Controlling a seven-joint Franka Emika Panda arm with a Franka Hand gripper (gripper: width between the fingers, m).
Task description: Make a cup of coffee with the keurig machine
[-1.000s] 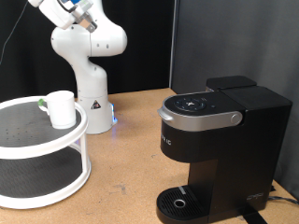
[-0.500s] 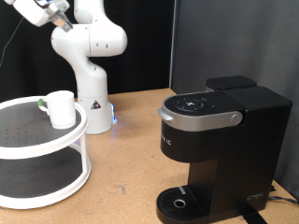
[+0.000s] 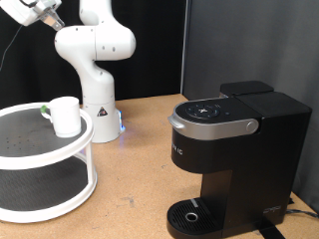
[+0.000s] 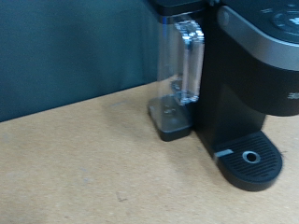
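Note:
The white cup (image 3: 66,116) stands upright on the top tier of a round white two-tier stand (image 3: 60,159) at the exterior view's left. The black keurig machine (image 3: 234,149) stands at the right with its grey lid handle (image 3: 212,125) down and nothing on its round drip base (image 3: 191,214). The wrist view shows the machine (image 4: 257,84) from the side, with its clear water tank (image 4: 184,65). The arm's hand (image 3: 30,10) is high at the exterior view's top left corner, far above the cup. Its fingers do not show in the wrist view.
A small green patch shows on the cup's handle. The white robot base (image 3: 97,110) stands behind the stand. The wooden table (image 3: 140,179) stretches between stand and machine. A dark curtain forms the backdrop.
The arm's hand has swung up and towards the exterior view's left, ending at the top left corner. The cup and machine have not moved.

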